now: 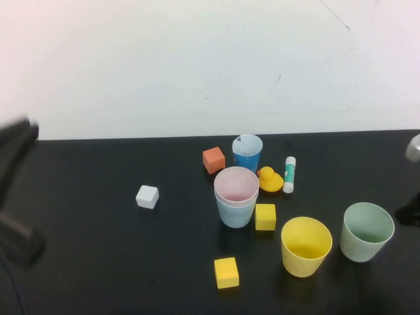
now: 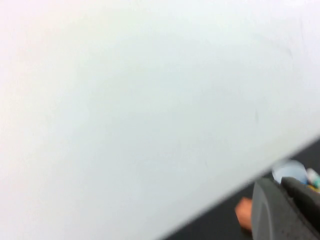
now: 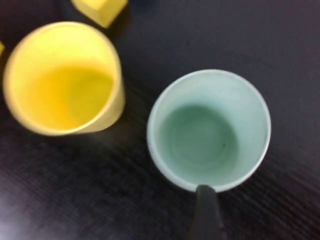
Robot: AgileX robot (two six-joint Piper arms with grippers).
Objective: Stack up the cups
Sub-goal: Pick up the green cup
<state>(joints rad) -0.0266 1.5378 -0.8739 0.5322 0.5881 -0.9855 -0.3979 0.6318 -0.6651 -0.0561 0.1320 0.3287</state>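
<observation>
A black table [image 1: 98, 262] sits by a white wall, with the pink cup [image 1: 236, 184] already inside the blue cup [image 1: 235, 213] in the middle, the yellow cup [image 1: 306, 246] at about four o'clock from them, and the green cup [image 1: 366, 231] just past it. The right gripper [image 3: 206, 212] is just right of the green cup with its fingers spread wide, so it should drop one finger inside the rim, pinch softly, and lift straight up. Only one right finger shows, and the left gripper [image 2: 285, 210], pressed shut, is far off at nine o'clock, mostly cut off.
</observation>
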